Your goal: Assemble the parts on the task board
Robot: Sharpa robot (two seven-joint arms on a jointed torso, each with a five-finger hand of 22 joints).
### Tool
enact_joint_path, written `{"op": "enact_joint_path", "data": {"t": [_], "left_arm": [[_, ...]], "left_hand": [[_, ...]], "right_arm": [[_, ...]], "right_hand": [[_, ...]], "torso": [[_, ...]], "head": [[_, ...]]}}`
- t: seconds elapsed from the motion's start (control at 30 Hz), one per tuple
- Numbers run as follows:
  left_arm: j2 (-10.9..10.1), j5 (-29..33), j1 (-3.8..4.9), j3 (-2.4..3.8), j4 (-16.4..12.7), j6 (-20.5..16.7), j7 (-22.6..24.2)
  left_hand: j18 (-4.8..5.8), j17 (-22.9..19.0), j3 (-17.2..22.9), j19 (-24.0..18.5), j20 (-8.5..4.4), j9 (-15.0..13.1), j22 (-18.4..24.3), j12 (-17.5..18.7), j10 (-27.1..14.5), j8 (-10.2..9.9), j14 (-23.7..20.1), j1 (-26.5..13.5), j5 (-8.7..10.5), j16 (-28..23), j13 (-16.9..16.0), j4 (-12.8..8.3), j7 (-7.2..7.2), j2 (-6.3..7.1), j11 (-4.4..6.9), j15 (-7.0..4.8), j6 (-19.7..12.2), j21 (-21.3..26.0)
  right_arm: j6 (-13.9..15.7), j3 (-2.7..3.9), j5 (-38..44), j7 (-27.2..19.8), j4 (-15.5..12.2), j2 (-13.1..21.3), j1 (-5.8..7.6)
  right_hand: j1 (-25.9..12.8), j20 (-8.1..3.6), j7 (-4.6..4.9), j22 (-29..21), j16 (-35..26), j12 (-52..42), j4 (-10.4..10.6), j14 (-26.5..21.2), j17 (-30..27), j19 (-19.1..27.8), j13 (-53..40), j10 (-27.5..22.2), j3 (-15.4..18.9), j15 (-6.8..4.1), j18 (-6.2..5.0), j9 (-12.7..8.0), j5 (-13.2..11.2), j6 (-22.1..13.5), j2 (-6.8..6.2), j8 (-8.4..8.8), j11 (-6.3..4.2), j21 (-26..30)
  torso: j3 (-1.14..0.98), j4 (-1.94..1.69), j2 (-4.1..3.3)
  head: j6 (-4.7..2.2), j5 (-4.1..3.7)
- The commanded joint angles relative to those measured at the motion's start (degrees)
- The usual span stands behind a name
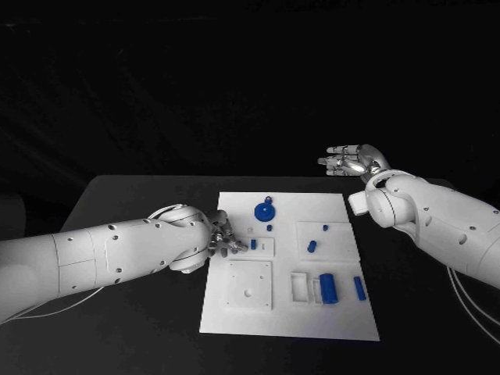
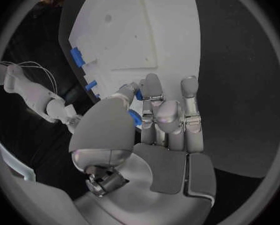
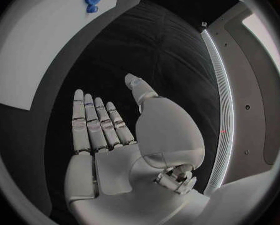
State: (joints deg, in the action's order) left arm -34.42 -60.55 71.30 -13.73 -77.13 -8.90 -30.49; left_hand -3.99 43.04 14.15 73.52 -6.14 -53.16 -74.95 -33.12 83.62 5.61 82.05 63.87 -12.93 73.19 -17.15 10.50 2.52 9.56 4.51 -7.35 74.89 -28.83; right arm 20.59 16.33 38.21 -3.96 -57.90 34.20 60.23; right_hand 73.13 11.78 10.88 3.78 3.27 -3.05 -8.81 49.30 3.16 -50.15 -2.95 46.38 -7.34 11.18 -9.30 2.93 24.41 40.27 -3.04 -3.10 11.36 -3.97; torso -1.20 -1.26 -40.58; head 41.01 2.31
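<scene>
Table (image 1: 148, 195) carries the board (image 1: 295, 312) at centre. Left hand (image 1: 219, 238) sits at the board's left edge, thumb and fingers pinching a small blue part (image 2: 134, 117). Right hand (image 1: 351, 162) hangs empty beyond the board's far right corner, fingers straight.

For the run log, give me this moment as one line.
left hand: pinching small blue part at task board edge | right hand: open, raised off board
</scene>
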Motion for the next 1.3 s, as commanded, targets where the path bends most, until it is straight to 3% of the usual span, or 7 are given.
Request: {"op": "enact_joint_path", "data": {"t": [0.03, 0.3, 0.67, 0.87, 1.0, 1.1, 1.3], "left_arm": [[0.0, 0.0, -0.07, -0.03, 0.1, 1.5, -0.3], [-0.6, -0.6, -0.07, -0.01, -0.4, 1.6, -0.6], [-2.5, -1.9, 0.02, 0.53, -3.2, 1.9, -0.4], [-4.2, -2.5, 0.29, 1.97, -5.3, 2.6, -0.4], [-5.5, -2.4, 0.67, 3.33, -6.9, 1.8, -0.3], [-6.3, -2.5, 0.79, 4.59, -8.3, -0.4, 0.7], [-6.6, -2.9, 1.14, 5.84, -9.8, -8.0, 10.1]], "left_hand": [[0.69, -0.6, -0.4, 0.0, -0.43, 0.2, -0.8, 0.7, 3.2, -0.4, -0.6, -0.3, 1.92, -0.5, 0.2, 1.1, -0.56, 0.81, -0.22, 0.13, -0.3, 0.4], [1.59, -1.9, -1.3, -0.3, -1.14, 0.9, -0.8, 2.1, 3.1, -0.5, -1.4, -2.6, 9.54, -1.3, 0.1, 4.1, -1.23, 2.39, -0.6, 0.18, -1.3, 1.2], [2.61, -4.0, -3.4, -0.8, -1.82, 2.3, -0.6, 4.6, 2.6, -1.2, -2.8, -2.7, 10.11, -2.9, 0.6, 3.9, -2.0, 3.6, -0.92, 0.2, -3.9, 2.3], [2.85, -4.8, -4.4, -1.0, -1.65, 9.3, -0.5, 8.7, 1.6, -1.4, -3.8, -2.4, 10.12, -3.6, 1.4, 2.6, -3.46, 3.64, -1.48, 0.83, -8.6, 3.4], [2.5, -7.1, -4.6, -2.0, -0.68, 15.6, -0.1, 12.0, -0.5, -1.1, -5.8, 1.0, 10.2, -5.3, 2.6, -0.4, -4.8, 0.79, -2.3, 1.82, -11.2, 4.8], [2.0, -7.7, -4.1, -1.8, -0.17, 20.2, 0.2, 15.6, -1.6, -0.2, -6.3, 6.7, 4.23, -6.2, 4.3, -5.3, -5.46, -1.66, -2.81, 2.29, -12.5, 5.9], [1.85, -11.3, -1.6, -4.2, 1.29, 30.3, 2.0, 24.3, -7.0, 0.0, -9.9, 13.6, 1.7, -11.2, 9.9, -10.6, -7.36, -4.22, -5.15, 4.05, -13.9, 9.9]], "right_arm": [[-0.7, 0.02, 0.4, -0.4, 0.0, 0.1, -0.02], [-0.8, 0.02, 0.4, -0.3, 0.0, 0.1, -0.02], [-1.2, 0.02, 0.4, -0.3, 0.1, 0.3, -0.1], [-1.4, 0.02, 0.4, -0.2, 0.1, 0.4, -0.18], [-1.4, 0.02, 0.4, -0.2, 0.1, 0.4, -0.22], [-1.4, 0.02, 0.4, -0.3, 0.1, 0.5, -0.29], [-1.5, 0.02, 0.4, -0.3, 0.2, 0.5, -0.38]], "right_hand": [[-0.4, 0.18, 0.88, -0.1, -0.2, 0.2, 0.5, -0.4, -0.1, 0.4, 0.1, -0.5, 0.1, 0.02, 1.0, -0.1, 0.4, -0.5, -0.51, 0.25, 0.0, 0.0], [-0.2, 0.21, 0.93, -0.1, -0.2, 0.2, 0.7, -0.7, -0.1, 0.4, 0.1, -0.8, 0.1, 0.08, 1.0, -0.1, 0.4, -0.8, -0.6, 0.27, 0.04, 0.0], [0.1, 0.26, 0.97, -0.1, -0.2, 0.2, 0.9, -0.9, -0.1, 0.6, 0.1, -1.0, 0.1, 0.11, 0.98, -0.1, 0.6, -1.0, -0.93, 0.27, 0.07, 0.0], [0.2, 0.28, 0.97, -0.1, -0.2, 0.2, 1.1, -1.0, -0.1, 0.7, 0.1, -1.0, 0.1, 0.15, 0.97, -0.1, 0.9, -1.1, -1.17, 0.28, 0.1, 0.0], [0.3, 0.27, 0.98, -0.1, -0.2, 0.2, 1.2, -1.0, -0.1, 0.7, 0.1, -1.1, 0.1, 0.13, 0.96, -0.1, 1.1, -1.1, -1.26, 0.27, 0.09, 0.0], [0.3, 0.29, 0.98, -0.1, -0.2, 0.2, 1.3, -1.0, -0.1, 0.7, 0.1, -1.1, 0.1, 0.14, 0.96, -0.1, 1.2, -1.1, -1.31, 0.27, 0.09, 0.0], [0.4, 0.28, 0.95, -0.1, -0.2, 0.2, 1.4, -0.9, -0.1, 0.8, 0.1, -1.0, 0.1, 0.07, 0.93, -0.1, 1.5, -0.9, -1.28, 0.26, 0.07, 0.0]], "torso": [[0.03, -0.01, -0.01], [0.06, -0.03, -0.01], [0.05, -0.14, 0.04], [-0.02, -0.05, 0.04], [-0.01, -0.04, 0.02], [0.03, 0.01, -0.01], [-0.04, -0.02, 0.02]], "head": [[-0.02, -0.15], [-0.18, -0.13], [-0.39, -0.15], [-0.41, -0.21], [-0.55, -0.32], [-0.71, -0.54], [-0.87, -0.78]]}}
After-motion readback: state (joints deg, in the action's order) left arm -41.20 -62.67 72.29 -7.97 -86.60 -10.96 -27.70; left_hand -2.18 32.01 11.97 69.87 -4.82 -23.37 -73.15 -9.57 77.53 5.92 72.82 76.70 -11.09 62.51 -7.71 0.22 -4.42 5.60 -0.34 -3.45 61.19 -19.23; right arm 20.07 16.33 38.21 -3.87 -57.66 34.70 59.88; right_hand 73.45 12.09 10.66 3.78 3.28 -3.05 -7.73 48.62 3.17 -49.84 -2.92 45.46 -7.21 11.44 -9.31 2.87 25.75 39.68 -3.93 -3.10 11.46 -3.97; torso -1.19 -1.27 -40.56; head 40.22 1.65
